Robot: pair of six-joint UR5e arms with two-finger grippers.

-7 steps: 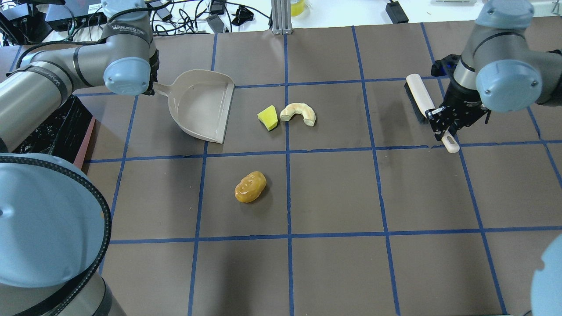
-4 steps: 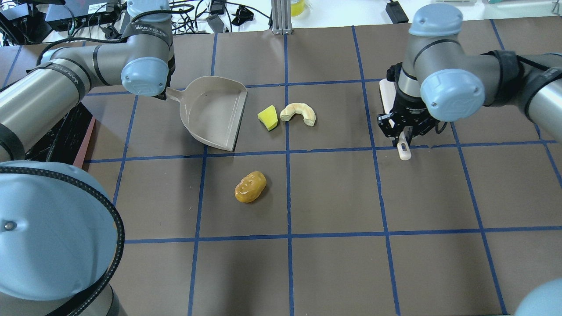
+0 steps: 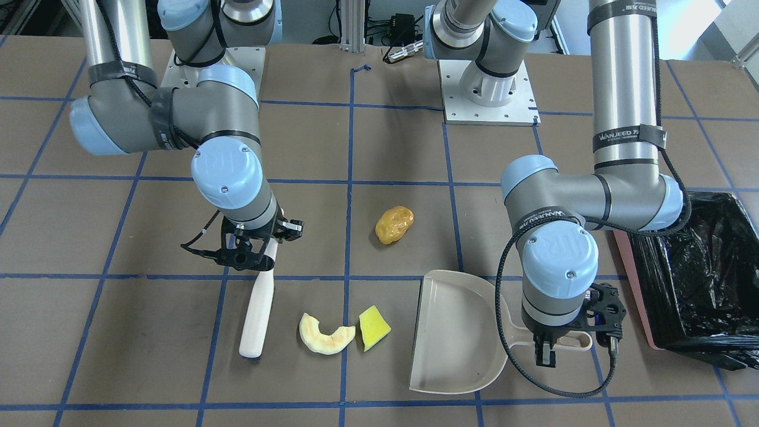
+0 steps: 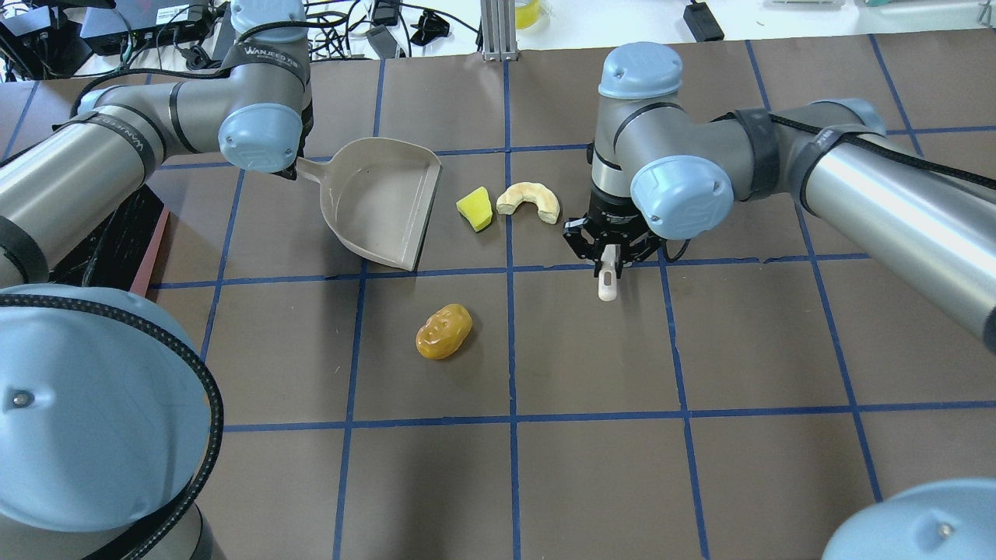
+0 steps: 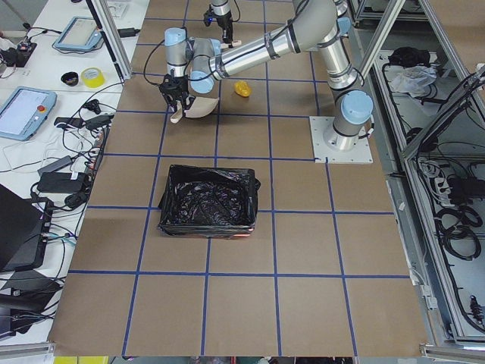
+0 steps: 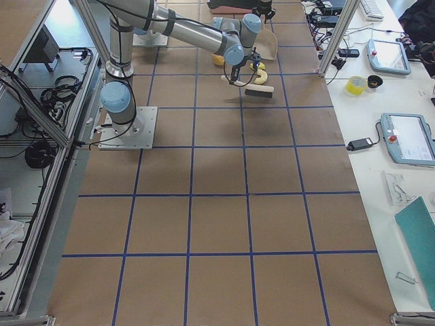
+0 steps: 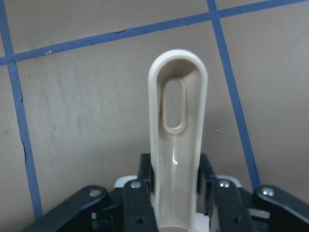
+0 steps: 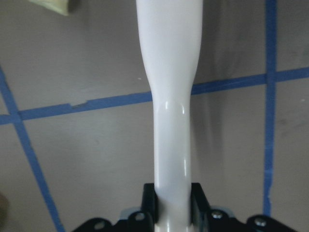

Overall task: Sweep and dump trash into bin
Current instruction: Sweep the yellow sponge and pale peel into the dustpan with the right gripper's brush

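1. The right gripper [image 4: 611,250] has its fingers [image 8: 148,197] clamped on the white handle of the brush [image 3: 258,311]. A second ago it hung near the counter's right edge. It has since crossed inward and now sits just right of the cream rind [image 4: 531,200] in the overhead view.
2. In the overhead view the brush head is hidden under the right wrist, and only the handle tip sticks out toward the robot. In the front view the head lies just beside the rind, with a narrow gap between. Whether the bristles touch the counter [image 4: 591,350] cannot be told.
3. The left gripper [image 7: 176,179] has its fingers closed on the slotted handle of the beige dustpan [image 4: 381,202].
4. A second ago the dustpan sat further left. It has since shifted toward the yellow-green wedge [image 4: 475,209], and it has barely moved over the last half-second. Its open lip faces the wedge, near it but not touching.
5. None of the trash has moved. The wedge and rind lie side by side between dustpan and brush. The amber potato-like lump [image 4: 443,331] sits apart, nearer the robot.
6. The bin [image 3: 694,267], lined with a black bag, stands at the robot's left, beyond the dustpan handle. No trash shows in it.
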